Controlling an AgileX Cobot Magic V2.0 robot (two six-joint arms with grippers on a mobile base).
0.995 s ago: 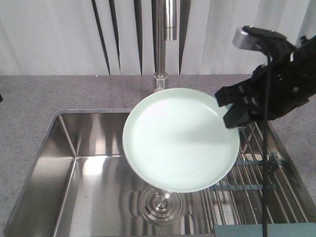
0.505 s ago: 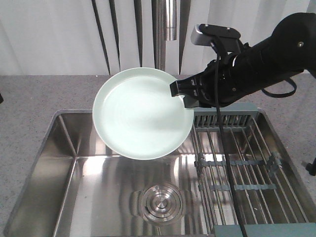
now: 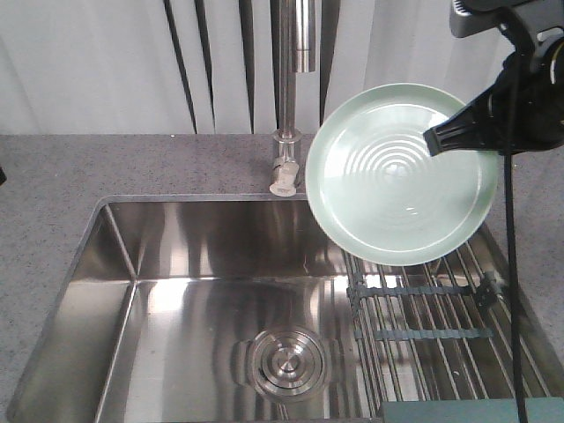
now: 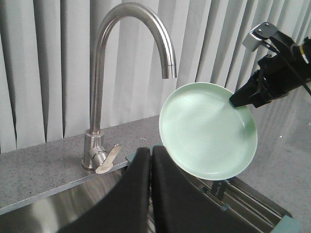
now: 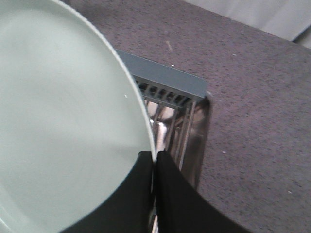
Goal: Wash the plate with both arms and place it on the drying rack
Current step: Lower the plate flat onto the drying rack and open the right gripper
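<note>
Grey speckled countertop (image 3: 132, 163) surrounds a steel sink (image 3: 185, 300), with pale pleated curtains behind and a tall arched faucet (image 4: 104, 73) at the back edge. Taking the drying rack (image 3: 441, 326) as landmark, the plate (image 3: 401, 172) hangs in the air above the rack's far end, tilted so its ringed face shows toward the front view, touching nothing below. The right gripper (image 5: 154, 162) is pinched on the plate's rim at one spot only, fingers either side of the edge. The left gripper (image 4: 150, 165) is held high, out of the front view, its fingers pressed together and holding nothing. The plate looks stiff, glossy and probably slick (more so if wet), and likely breakable; a single rim pinch gives little margin, so lowering it between the rods should be slow, rim first.
</note>
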